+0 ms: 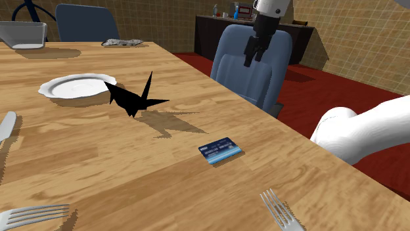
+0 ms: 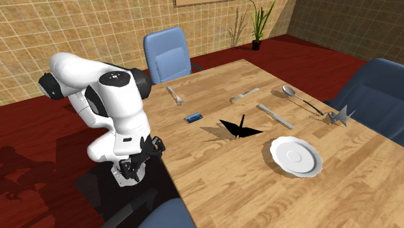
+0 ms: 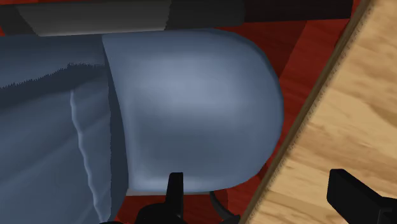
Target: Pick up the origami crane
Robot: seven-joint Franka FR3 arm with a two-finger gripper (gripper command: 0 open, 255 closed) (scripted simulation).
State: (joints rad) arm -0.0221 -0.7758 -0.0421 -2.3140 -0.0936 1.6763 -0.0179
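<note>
- The wooden table (image 1: pixel 98 170) is your work surface. In the second exterior view it runs from the arm's side out towards the far chairs.
- The white arm (image 2: pixel 116 103) stands at the table's edge. In the shoulder view its forearm comes down from the top edge, off to the right of the tabletop.
- A blue chair (image 1: pixel 253 65) sits just beside the table edge, directly below the hand. In the wrist view you are looking down on its rounded seat, with the table's edge beside it.
- The white plate (image 1: pixel 72 86) lies flat on the table, towards the shoulder view's left.
- The origami crane (image 1: pixel 135 98) is black and stands on the tabletop just beside the plate, on the plate's right in the shoulder view. It is between the plate and the card, with one point sticking up. It is well apart from the hand and nothing touches it.
- The gripper (image 1: pixel 255 56) hangs over the chair, clear of the tabletop. Its fingers (image 3: pixel 175 191) stand apart with nothing between them, so your hand is released.
- A fork (image 1: pixel 281 211) lies near the shoulder view's bottom edge, on the arm's side of the card.
- The small blue card (image 1: pixel 220 151) lies flat on the table, nearer the arm than the crane.
</note>
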